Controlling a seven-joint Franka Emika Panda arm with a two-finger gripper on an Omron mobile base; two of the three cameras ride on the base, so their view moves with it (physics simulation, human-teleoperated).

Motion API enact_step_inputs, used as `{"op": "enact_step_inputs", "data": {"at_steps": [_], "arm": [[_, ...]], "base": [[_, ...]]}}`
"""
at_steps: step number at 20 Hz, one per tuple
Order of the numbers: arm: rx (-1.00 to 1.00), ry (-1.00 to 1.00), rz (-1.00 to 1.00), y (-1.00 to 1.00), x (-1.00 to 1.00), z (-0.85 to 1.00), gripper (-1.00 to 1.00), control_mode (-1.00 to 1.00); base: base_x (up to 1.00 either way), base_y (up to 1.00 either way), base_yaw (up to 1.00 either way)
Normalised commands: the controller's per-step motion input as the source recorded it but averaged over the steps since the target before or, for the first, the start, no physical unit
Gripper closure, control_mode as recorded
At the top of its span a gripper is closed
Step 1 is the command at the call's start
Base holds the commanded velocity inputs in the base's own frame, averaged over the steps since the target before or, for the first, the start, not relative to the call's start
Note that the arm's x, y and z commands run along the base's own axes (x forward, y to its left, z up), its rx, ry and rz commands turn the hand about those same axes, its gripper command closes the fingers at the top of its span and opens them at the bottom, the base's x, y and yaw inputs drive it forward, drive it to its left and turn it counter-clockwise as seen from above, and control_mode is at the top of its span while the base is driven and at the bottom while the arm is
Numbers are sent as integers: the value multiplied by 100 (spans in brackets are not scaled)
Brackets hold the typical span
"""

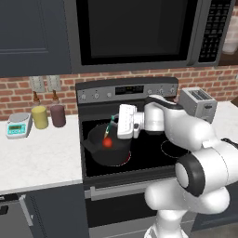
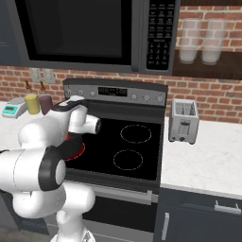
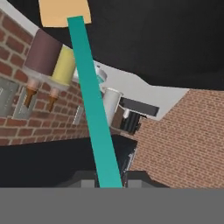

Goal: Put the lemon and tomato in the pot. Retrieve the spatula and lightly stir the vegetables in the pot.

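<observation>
White glossy arm (image 1: 186, 135), rounded bulky segments, dark grey joint rings, boxy white wrist.

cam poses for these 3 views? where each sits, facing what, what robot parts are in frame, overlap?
Left base view: behind-left of the arm, looking forward and down at the stove; white arm rises lower right, gripper over the wide dark round pot holding the small red tomato.
Right base view: behind-right, same black stove; arm fills lower left.
Hand view: on the hand, rolled, looking along the teal-handled, tan-bladed spatula between the fingertips.
Shared: yellow jar, maroon jar, and silver toaster in both base views.
</observation>
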Motion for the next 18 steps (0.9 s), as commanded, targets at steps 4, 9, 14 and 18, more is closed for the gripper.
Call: {"op": "enact_step_inputs", "data": {"at_steps": [4,9,14,18], "arm": [[0,0,0,11,-10,0,100,-100],[5,0,0,5,-24,58,100,-100],[6,0,-1,0,-11,67,100,-100],[-2,1,-7,-4,0,11,100,-100]], "base": [[0,0,0],[0,0,0],[0,0,0],[0,0,0]]}}
